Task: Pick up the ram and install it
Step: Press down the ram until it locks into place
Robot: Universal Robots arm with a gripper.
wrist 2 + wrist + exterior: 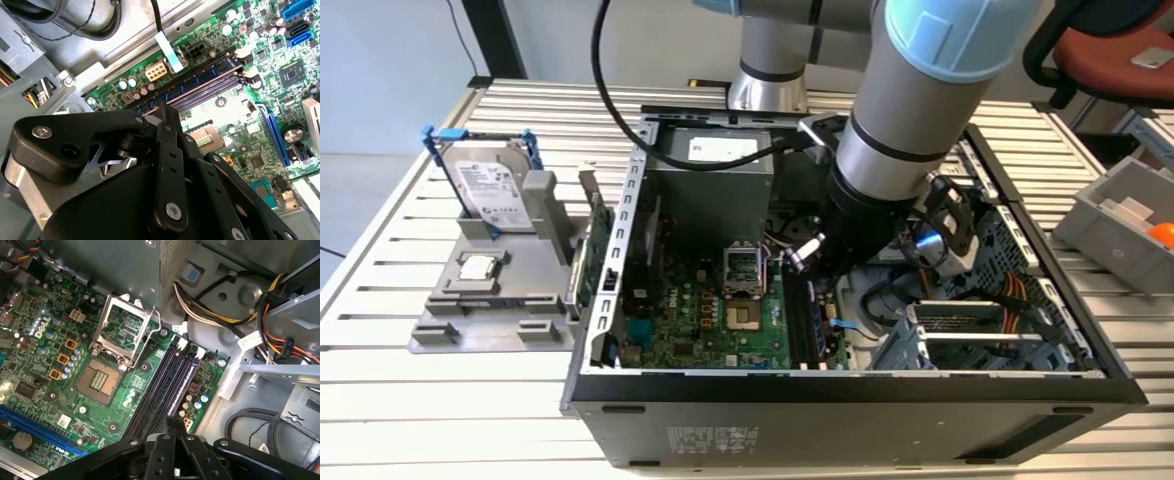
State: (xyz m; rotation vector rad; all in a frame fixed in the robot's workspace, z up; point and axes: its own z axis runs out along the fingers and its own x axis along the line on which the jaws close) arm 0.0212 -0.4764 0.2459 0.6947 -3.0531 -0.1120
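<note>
The ram [200,84] is a thin dark-blue stick standing on edge in one of the memory slots [157,390] of the motherboard [707,320], at the edge nearest the power cables. In the first wrist view the ram [183,384] runs straight out from under my fingertips. My gripper [805,262] is down inside the open computer case [854,385], over those slots. In both wrist views the black fingers [169,120] come together at one end of the stick, and the gripper [173,422] is shut on it.
The open processor socket [122,330] lies beside the slots. Bundled cables [210,305] and a metal drive cage [987,325] crowd the other side. Outside the case, a grey holder carries a hard drive [494,185] and an upright green card [596,250]. A grey bin [1127,215] stands at the exterior view's right.
</note>
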